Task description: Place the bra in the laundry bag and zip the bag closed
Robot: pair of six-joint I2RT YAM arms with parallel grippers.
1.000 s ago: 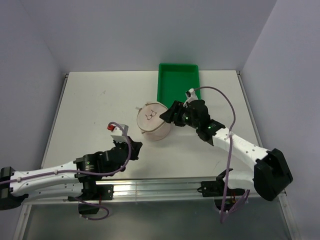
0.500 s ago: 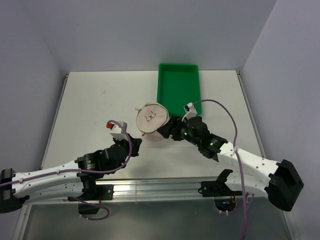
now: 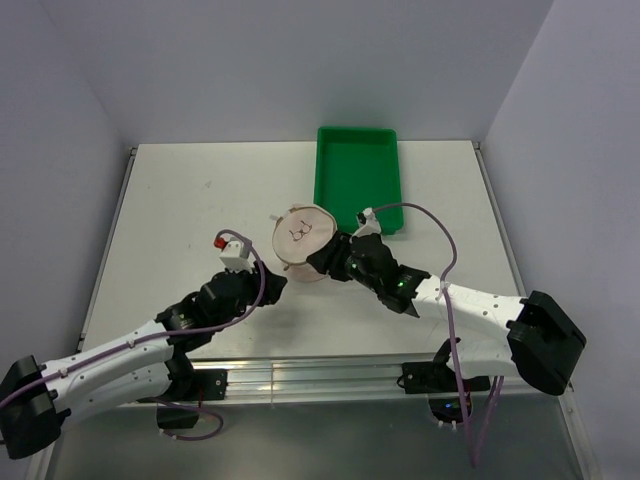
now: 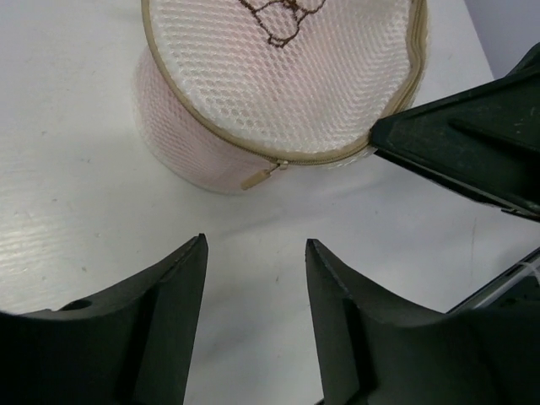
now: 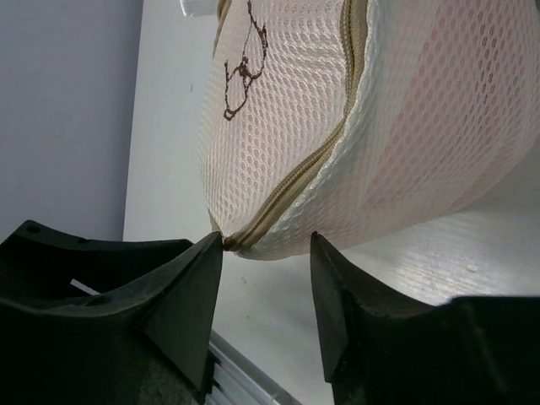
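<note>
Leftmost, left gripper (image 4: 255, 253): fingers spread, holding nothing, low over the table (image 3: 180, 200) and aimed at the bag (image 3: 303, 243). The zip pull (image 4: 260, 175) lies just beyond its fingertips, so this reads as a line-up for the pull.

Centre: bag stands on one round end, printed face up. Bra (image 4: 169, 110) is inside, showing pink through the mesh wall. The zip looks shut along the stretch in view; the far side cannot be seen.

Right of the bag, right gripper (image 5: 266, 245): fingers parted, not clamped, tips against the lower zip seam. Probably a brace, so the bag does not slide when pulled.

Tray (image 3: 321, 170) sits behind, apart from both grippers.
</note>
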